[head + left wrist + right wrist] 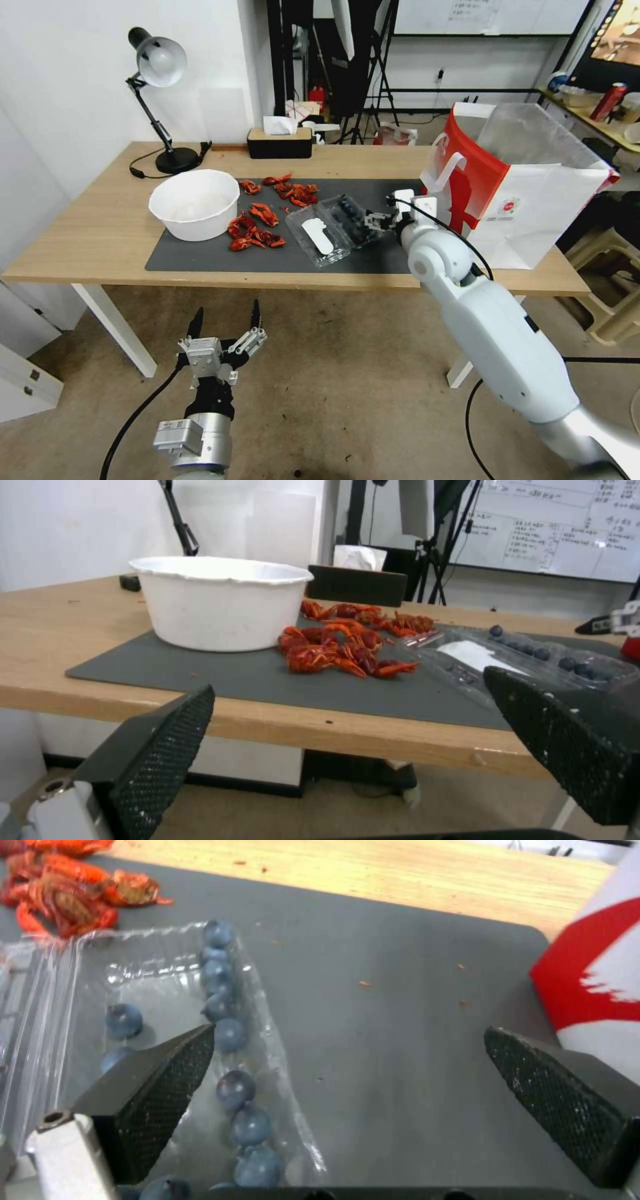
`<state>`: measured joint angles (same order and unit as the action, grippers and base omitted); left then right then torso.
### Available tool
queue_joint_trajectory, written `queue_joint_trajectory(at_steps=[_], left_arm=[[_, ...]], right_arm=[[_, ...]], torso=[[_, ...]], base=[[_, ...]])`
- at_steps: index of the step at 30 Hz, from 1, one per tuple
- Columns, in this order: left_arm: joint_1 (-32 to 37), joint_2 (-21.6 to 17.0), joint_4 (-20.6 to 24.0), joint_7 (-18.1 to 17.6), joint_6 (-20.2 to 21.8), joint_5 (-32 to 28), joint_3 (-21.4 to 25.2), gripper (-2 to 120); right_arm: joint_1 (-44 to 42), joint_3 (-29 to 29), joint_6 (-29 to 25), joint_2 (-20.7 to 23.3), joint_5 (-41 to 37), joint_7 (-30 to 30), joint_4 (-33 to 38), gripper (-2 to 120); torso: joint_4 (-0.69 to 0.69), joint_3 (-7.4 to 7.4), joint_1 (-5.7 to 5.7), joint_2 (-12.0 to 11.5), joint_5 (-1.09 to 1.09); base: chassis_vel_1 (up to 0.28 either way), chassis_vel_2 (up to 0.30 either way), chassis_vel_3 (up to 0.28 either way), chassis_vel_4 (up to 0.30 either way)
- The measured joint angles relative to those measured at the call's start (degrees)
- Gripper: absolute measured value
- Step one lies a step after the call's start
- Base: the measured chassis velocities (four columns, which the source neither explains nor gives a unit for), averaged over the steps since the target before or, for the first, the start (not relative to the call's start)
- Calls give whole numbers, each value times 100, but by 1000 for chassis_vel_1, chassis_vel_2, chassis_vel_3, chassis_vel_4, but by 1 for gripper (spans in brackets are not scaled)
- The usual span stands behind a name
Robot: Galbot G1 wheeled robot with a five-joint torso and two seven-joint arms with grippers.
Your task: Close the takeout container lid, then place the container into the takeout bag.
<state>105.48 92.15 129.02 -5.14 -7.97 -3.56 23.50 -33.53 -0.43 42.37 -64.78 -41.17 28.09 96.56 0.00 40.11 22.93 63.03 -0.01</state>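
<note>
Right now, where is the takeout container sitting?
In the head view the takeout container lies open on the grey mat, between the red crayfish and the takeout bag, with the open right gripper at its bag-side edge.

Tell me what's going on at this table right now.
The right gripper, fingers open, is at the edge of the takeout container of blueberries on the grey mat. The lid lies flat open beside the crayfish. The takeout bag stands open at the table's right end. The left gripper hangs open below the table edge.
</note>
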Motion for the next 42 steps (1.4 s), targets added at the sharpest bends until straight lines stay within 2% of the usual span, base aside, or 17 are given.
queue_joint_trajectory(at_steps=[5,14,42], left_arm=[[-7,-1,0,-6,-4,-5,-6,100],[-2,-1,0,-11,-21,1,-35,100],[-2,-1,-16,-23,-136,-31,-22,100]], right_arm=[[84,-270,8,124,-43,-179,-131,100],[109,-407,-8,383,-25,-485,-155,100],[213,-523,-32,396,-350,-325,-396,100]], torso=[[0,0,0,0,2],[-1,0,0,0,2],[0,0,-1,0,1]], base=[[0,0,0,0],[0,0,0,0],[0,0,0,0]])
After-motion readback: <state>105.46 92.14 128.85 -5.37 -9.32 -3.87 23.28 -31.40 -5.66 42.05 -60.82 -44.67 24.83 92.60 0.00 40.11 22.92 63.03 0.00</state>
